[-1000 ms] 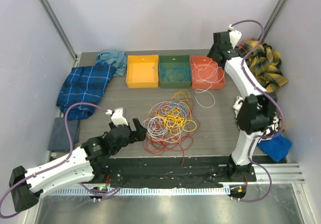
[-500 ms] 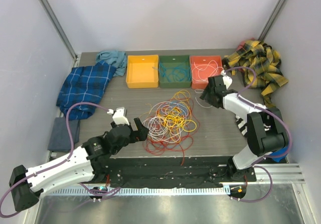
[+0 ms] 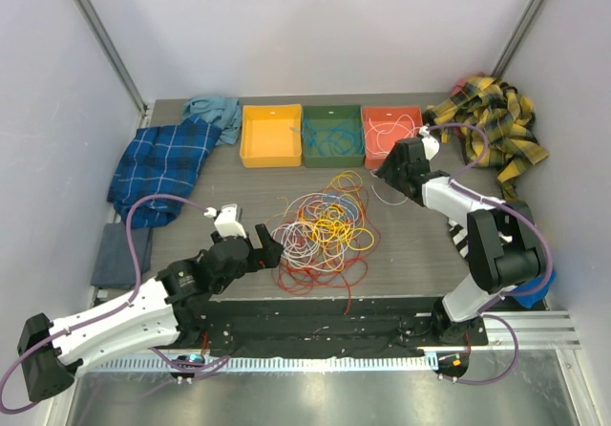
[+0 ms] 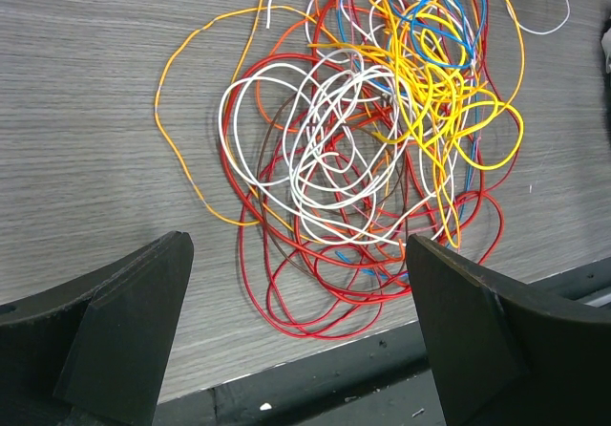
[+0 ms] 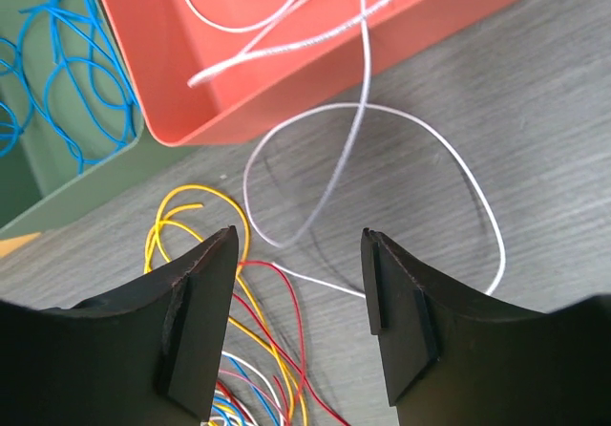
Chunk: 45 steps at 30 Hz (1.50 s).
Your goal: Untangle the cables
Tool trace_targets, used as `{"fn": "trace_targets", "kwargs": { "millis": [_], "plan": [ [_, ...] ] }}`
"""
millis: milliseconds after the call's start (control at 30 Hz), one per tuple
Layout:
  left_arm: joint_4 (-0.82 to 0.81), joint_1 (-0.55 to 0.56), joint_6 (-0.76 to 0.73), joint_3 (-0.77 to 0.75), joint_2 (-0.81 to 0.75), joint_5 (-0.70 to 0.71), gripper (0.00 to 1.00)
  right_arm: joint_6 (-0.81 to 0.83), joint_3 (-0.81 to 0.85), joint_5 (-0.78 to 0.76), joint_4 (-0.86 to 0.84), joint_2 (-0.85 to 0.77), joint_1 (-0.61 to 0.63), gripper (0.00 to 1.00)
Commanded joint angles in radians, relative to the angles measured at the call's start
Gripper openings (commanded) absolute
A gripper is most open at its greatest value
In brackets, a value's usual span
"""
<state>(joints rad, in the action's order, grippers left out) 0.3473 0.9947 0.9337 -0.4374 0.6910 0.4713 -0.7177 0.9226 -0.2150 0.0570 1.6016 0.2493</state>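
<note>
The right gripper (image 5: 300,254), jaws apart and empty, is hovering over a thin white wire loop (image 5: 367,63) spilling from the orange-red plastic tray (image 5: 191,82). The loop looks light and floppy, best pinched mid-strand. The left gripper (image 4: 298,244), spread wide, is facing the multicoloured cable tangle (image 4: 363,139) on the grey wood-grain table (image 4: 76,111).

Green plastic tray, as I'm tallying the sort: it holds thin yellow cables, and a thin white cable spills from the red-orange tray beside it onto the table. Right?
No: the green plastic tray holds thin blue cables, not yellow, as the right wrist view shows. A thin white cable does spill from the red-orange plastic tray beside it onto the grey table.
</note>
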Motion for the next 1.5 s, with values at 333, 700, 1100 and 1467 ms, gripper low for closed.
{"fn": "trace_targets", "kwargs": {
  "millis": [333,700,1100,1467],
  "plan": [
    [0.005,0.005,-0.030,-0.050,-0.033,0.075,1.00,-0.039,0.035,-0.083,-0.154,0.077,0.007,0.08],
    [-0.013,0.004,-0.044,-0.069,0.013,0.066,1.00,0.056,0.344,-0.110,0.025,-0.005,0.010,0.01],
    [0.025,0.004,-0.021,-0.046,-0.054,0.099,1.00,0.070,0.835,-0.083,0.198,0.264,-0.082,0.01],
    [0.033,0.004,-0.022,-0.057,-0.033,0.104,1.00,0.103,0.845,-0.106,0.213,0.371,-0.087,0.13]
  ]
}}
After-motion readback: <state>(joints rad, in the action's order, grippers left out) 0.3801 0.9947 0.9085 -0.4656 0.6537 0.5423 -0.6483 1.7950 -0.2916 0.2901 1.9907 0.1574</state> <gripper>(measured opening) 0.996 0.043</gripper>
